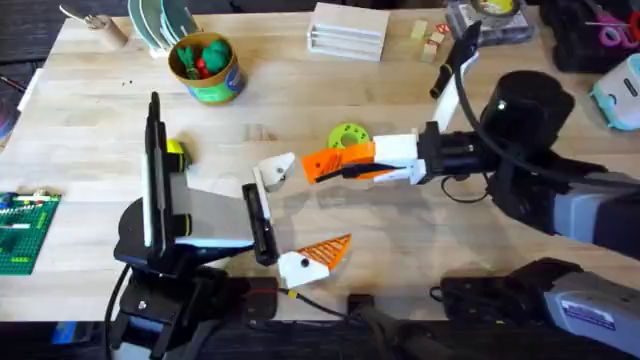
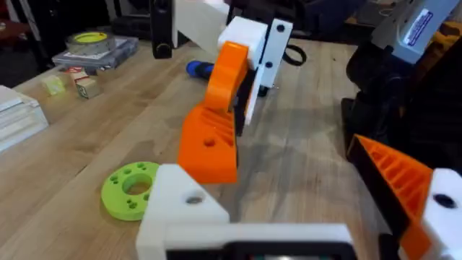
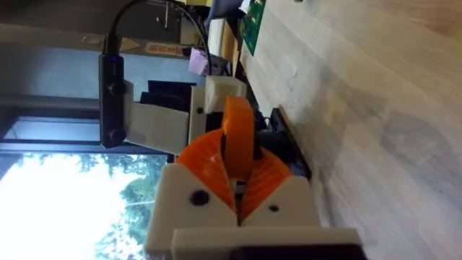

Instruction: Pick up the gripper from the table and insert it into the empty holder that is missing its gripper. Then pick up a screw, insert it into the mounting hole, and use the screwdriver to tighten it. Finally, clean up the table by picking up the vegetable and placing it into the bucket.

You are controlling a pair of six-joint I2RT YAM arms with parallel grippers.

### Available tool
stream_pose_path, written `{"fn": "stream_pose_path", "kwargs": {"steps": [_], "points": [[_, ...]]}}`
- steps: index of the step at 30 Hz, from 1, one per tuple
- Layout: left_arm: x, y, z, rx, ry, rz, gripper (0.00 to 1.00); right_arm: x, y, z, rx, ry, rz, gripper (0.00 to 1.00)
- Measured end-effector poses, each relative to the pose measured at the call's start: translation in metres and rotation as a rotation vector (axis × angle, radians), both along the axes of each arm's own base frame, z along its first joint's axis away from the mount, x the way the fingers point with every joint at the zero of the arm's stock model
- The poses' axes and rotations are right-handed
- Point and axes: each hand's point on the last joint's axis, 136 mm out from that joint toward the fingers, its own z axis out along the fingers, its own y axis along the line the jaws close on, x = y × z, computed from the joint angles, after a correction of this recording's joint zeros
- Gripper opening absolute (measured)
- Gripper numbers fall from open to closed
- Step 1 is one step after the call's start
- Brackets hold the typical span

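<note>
right end effector (image 1: 325, 167) clamps the orange gripper (image 1: 336, 162) near the holder (image 1: 271, 172).

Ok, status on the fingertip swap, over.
Right gripper shut on the gripper, close beside the holder. Left gripper open. Nothing between them; green disc lies off to one side.

The bench (image 1: 90, 120) is pale wood with a matt, visibly grained surface. The gripper (image 2: 214, 126) looks like smooth matt orange plastic, its face ribbed. The holder (image 1: 275, 170) is matt white plastic. The bucket (image 1: 207, 68) has a glossy printed wall.
</note>
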Motion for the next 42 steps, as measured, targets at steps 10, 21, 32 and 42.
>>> {"fn": "stream_pose_path", "kwargs": {"steps": [10, 21, 32, 42], "points": [[0.0, 0.0, 0.0, 0.0, 0.0, 0.0, 0.995, -0.007, 0.015, -0.004, 0.02, 0.02, 0.064, 0.009], [0.001, 0.0, 0.0, 0.001, -0.004, 0.007, 0.994, -0.004, 0.018, 0.002, 0.033, 0.008, 0.045, 0.009], [0.012, 0.005, 0.0, 0.006, -0.012, 0.074, 0.994, -0.002, 0.038, 0.001, 0.048, -0.038, 0.02, 0.009], [0.014, 0.005, 0.0, 0.003, -0.002, 0.085, 0.993, -0.002, 0.058, -0.008, 0.047, -0.054, 0.011, 0.008]]}}
